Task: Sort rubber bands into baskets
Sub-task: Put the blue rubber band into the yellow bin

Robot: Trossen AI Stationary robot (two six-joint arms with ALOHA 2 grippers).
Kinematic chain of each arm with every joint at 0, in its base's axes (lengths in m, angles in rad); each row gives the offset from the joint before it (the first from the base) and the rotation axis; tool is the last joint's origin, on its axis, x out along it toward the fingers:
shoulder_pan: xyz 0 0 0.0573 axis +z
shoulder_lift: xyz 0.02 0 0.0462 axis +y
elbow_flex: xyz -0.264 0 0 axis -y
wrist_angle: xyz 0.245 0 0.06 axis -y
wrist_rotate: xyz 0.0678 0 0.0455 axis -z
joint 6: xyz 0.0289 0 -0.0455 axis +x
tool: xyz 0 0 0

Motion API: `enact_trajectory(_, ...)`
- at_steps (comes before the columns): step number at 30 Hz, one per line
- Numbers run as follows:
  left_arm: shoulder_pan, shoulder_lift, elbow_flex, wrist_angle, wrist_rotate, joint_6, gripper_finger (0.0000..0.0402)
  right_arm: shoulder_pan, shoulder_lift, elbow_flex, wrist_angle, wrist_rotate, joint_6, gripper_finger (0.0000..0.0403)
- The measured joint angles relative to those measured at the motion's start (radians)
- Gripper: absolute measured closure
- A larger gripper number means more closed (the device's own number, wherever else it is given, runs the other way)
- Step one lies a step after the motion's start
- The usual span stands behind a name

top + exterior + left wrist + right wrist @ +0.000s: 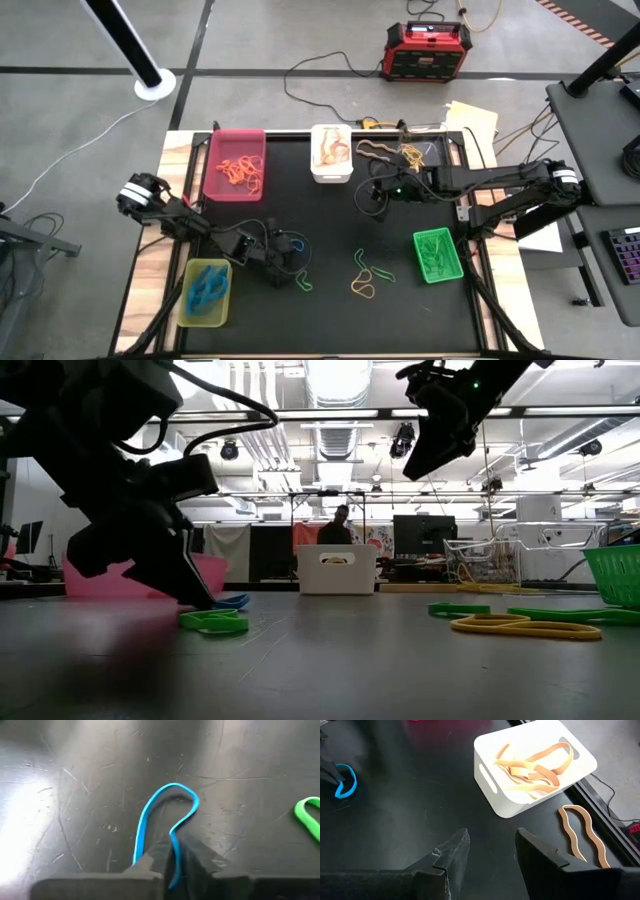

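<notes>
My left gripper (pixel 290 258) is down at the black mat near the table's front left, shut on a blue rubber band (pixel 165 810). A green rubber band (pixel 310 815) lies on the mat just beside it. Higher up, near the white basket (pixel 332 177), my right gripper (pixel 492 837) hangs open with nothing between its fingers. The white basket holds tan bands, the pink basket (pixel 238 131) orange ones, the green basket (pixel 417 258) green ones, and the yellow-green basket (pixel 186 295) blue ones. My left gripper pinches one strand of the blue band (pixel 173 865) between its two fingers, at the end of the loop nearest them. The fingers slant down onto the mat. The rest of the loop (pixel 175 787) lies slack on the mat ahead of the fingers.
Loose green and yellow bands (pixel 362 275) lie on the mat at front centre. A tan band (pixel 582 835) lies beside the white basket, next to a clear basket (pixel 480 565) at the far right. Cables and a red-and-black box (pixel 428 50) sit beyond the far edge.
</notes>
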State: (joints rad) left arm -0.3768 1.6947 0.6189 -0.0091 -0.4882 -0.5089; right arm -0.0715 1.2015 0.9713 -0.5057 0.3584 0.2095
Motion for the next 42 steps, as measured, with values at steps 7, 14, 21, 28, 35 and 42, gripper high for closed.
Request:
enact_trajectory(7, 0.000, -0.055, 0.019, -0.038, 0.002, 0.081, 0.0400, 0.000, 0.000, -0.025, 0.018, 0.000, 0.000, 0.0245)
enact_trajectory(14, -0.002, -0.254, 0.067, -0.107, 0.071, 0.156, 0.0402, 0.000, 0.000, -0.028, 0.019, 0.000, 0.000, 0.0245)
enact_trajectory(21, -0.036, -0.442, 0.200, -0.415, 0.236, 0.147, 0.0401, 0.000, 0.000, -0.028, 0.019, 0.000, 0.000, 0.0245)
enact_trajectory(28, -0.138, -0.462, 0.444, -1.081, 0.580, -0.241, 0.0401, 0.000, 0.000, -0.028, 0.018, 0.000, 0.000, 0.0245)
enact_trajectory(35, -0.288, -0.438, 0.550, -1.328, 0.690, -0.379, 0.0401, 0.000, 0.000, -0.028, 0.018, 0.000, 0.012, 0.0245)
enact_trajectory(42, -0.349, -0.438, 0.486, -1.371, 0.663, -0.527, 0.0399, 0.000, 0.000, -0.028, 0.018, 0.000, 0.015, 0.0245)
